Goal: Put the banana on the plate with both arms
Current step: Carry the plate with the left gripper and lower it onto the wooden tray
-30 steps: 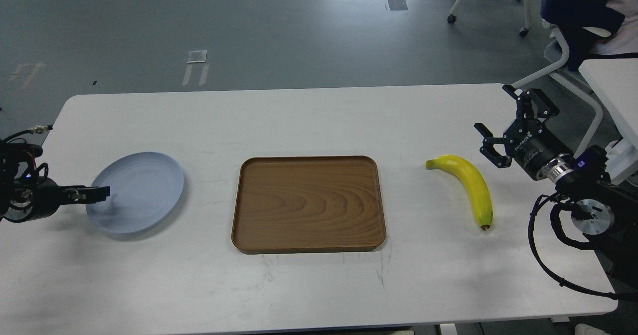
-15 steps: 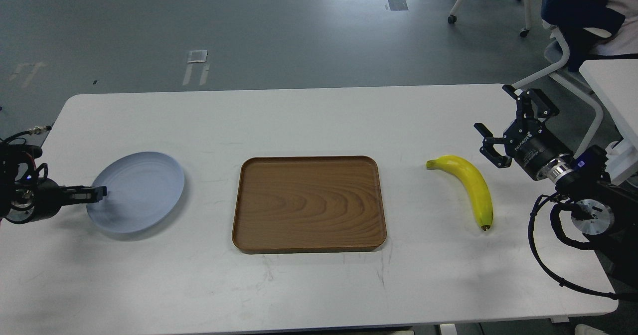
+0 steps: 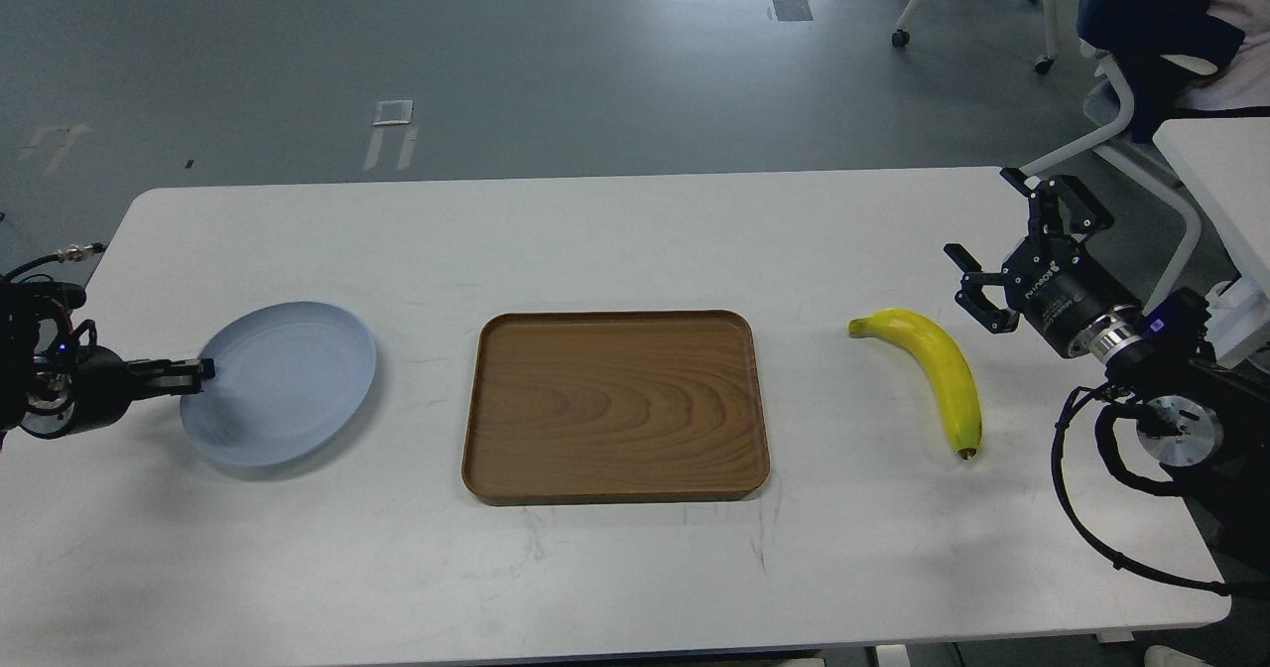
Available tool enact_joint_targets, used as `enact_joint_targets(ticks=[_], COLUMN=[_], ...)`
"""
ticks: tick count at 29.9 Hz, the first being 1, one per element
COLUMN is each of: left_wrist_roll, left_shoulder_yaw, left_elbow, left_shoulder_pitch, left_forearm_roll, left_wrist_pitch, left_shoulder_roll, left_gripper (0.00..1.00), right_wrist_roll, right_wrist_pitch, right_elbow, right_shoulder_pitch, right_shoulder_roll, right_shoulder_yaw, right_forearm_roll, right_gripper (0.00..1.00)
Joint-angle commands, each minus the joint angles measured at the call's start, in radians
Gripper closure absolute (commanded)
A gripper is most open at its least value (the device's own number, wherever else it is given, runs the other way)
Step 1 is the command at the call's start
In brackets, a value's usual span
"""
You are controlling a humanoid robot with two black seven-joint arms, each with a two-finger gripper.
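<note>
The yellow banana (image 3: 938, 369) lies on the white table right of the tray, stem toward the far left, dark tip toward me. The pale blue-grey plate (image 3: 283, 384) sits at the left of the table. My left gripper (image 3: 198, 373) lies low at the plate's left rim, its tip overlapping the rim. It is seen dark and edge-on, so its fingers cannot be told apart. My right gripper (image 3: 982, 225) is open and empty, hovering just right of the banana's stem end and apart from it.
A rectangular brown wooden tray (image 3: 615, 483) lies in the middle of the table between plate and banana. A white chair (image 3: 1121, 141) and a second table (image 3: 1215, 166) stand beyond the right edge. My right arm's cables (image 3: 1081, 518) loop over the table's near right corner.
The plate has shifted slightly to the right. My left arm has barely moved, its tip staying at the rim. The right arm and banana have not moved.
</note>
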Motion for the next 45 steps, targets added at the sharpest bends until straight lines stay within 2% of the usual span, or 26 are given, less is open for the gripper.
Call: enact_joint_targets(ticks=[1, 6, 11, 16, 20, 21, 30, 35, 45], left_wrist_roll=[0.000, 0.000, 0.000, 0.000, 0.000, 0.000, 0.000, 0.000, 0.000], left_shoulder_yaw=[0.000, 0.000, 0.000, 0.000, 0.000, 0.000, 0.026, 0.060, 0.130], left_elbow=[-0.006, -0.032, -0.150, -0.325, -0.371, -0.385, -0.373, -0.371, -0.238], left_shoulder_pitch=[-0.016, -0.109, -0.235, -0.332, -0.380, -0.393, -0.432, -0.430, -0.430], left_forearm_roll=[0.002, 0.003, 0.005, 0.025, 0.037, 0.044, 0.072, 0.072, 0.069], left_wrist_pitch=[-0.011, -0.097, -0.175, -0.195, -0.195, -0.195, -0.195, -0.195, -0.195], left_shoulder_roll=[0.004, 0.011, 0.021, 0.015, -0.018, -0.058, -0.247, -0.304, -0.434], left_gripper=[1.00, 1.00, 1.00, 1.00, 1.00, 1.00, 1.00, 1.00, 1.00], right_wrist_roll=[0.000, 0.000, 0.000, 0.000, 0.000, 0.000, 0.000, 0.000, 0.000], right_wrist_pitch=[0.000, 0.000, 0.000, 0.000, 0.000, 0.000, 0.000, 0.000, 0.000], right_elbow=[0.001, 0.001, 0.000, 0.000, 0.000, 0.000, 0.000, 0.000, 0.000], right_shoulder_pitch=[0.000, 0.000, 0.000, 0.002, 0.002, 0.002, 0.002, 0.000, 0.000], right_shoulder_roll=[-0.001, -0.006, -0.006, -0.008, -0.008, -0.008, -0.012, -0.023, -0.027], right_shoulder_yaw=[0.000, 0.000, 0.000, -0.002, -0.002, -0.002, -0.005, -0.006, -0.006], right_forearm_roll=[0.000, 0.000, 0.000, 0.000, 0.000, 0.000, 0.000, 0.000, 0.000], right_gripper=[0.00, 0.00, 0.00, 0.00, 0.00, 0.00, 0.00, 0.00, 0.00])
